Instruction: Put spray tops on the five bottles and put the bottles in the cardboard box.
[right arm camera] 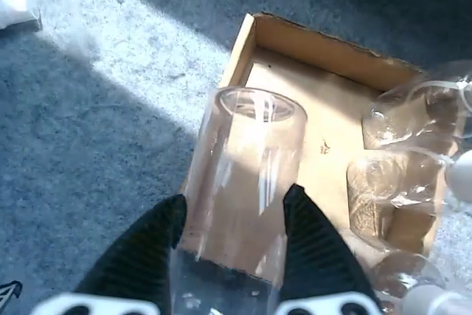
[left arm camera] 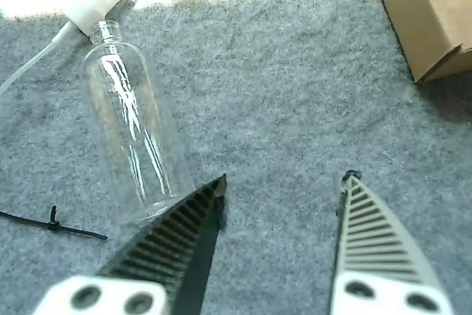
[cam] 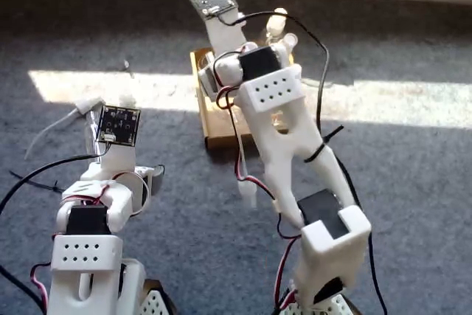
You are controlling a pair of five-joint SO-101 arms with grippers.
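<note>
- My right claw (right arm camera: 236, 197) is pinching a clear plastic bottle (right arm camera: 251, 130) across its round body, a finger pressed on each side. The base points away from me. I can't tell whether a spray top is fitted on it.
- The bottle looks light, thin-walled and slick. I judge that a hard squeeze would dent it and a slack one would let it slide, so a moderate hold across mid-body suits it best.
- It hangs over the open cardboard box (right arm camera: 324, 46). At least two more clear bottles (right arm camera: 402, 116) lie crowded along one side of the box, and the box floor under my load is bare.
- My left claw (left arm camera: 285, 179) is partly open and holds nothing, low over the grey tabletop (left arm camera: 295, 94).
- Just beside its dark finger lies an uncapped bottle (left arm camera: 133, 123). A white spray top (left arm camera: 96, 9) rests at its open neck, not screwed on.
- I'd take that one around the body too, leaving the neck free.
</note>
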